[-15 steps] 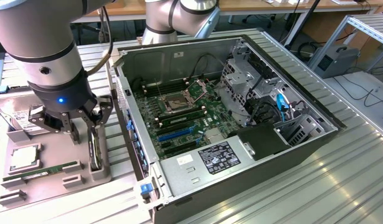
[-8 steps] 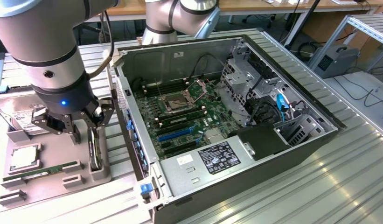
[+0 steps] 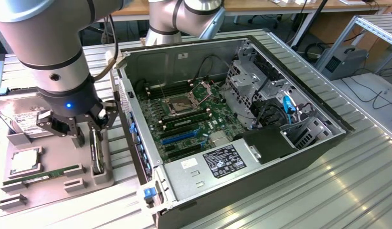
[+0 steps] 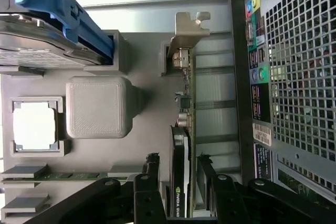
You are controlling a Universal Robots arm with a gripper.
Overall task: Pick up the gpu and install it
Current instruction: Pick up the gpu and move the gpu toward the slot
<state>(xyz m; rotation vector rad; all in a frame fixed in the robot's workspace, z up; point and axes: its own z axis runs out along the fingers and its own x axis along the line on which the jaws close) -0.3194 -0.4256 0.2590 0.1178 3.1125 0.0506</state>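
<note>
Alignment is the main concern for this grasp. The gripper (image 3: pixel 87 130) hangs over the gpu (image 4: pixel 185 100) with its jaws partly open. One black finger (image 4: pixel 152 166) is on each side of the card, and I judge that neither of them presses on it yet.

The gpu stands on its long edge in a slot of the grey holder (image 4: pixel 142 61), just beside the computer case (image 4: pixel 299 77) and along the case's perforated rear wall.

To grasp well, I think the fingers should be centred over the card and parallel to its faces. Then both meet it at the same time and do not tip it in the slot. One finger will likely meet the cooler (image 4: pixel 178 145) and the other the bare board. The closing should therefore be gentle, because the board looks thin and carries small parts.

The cooler is black, smooth and rounded, and the board shows a green edge. The end bracket (image 4: pixel 191 27) is bent silvery sheet metal with a notch. The holder looks like matte plastic with a fine texture, blocky with soft corners.

Farther from the case than the gpu, the holder also carries a hard drive (image 3: pixel 17 117), a square processor (image 4: pixel 34 126) with a pale lid, and a narrow green memory stick (image 3: pixel 43 175).
</note>
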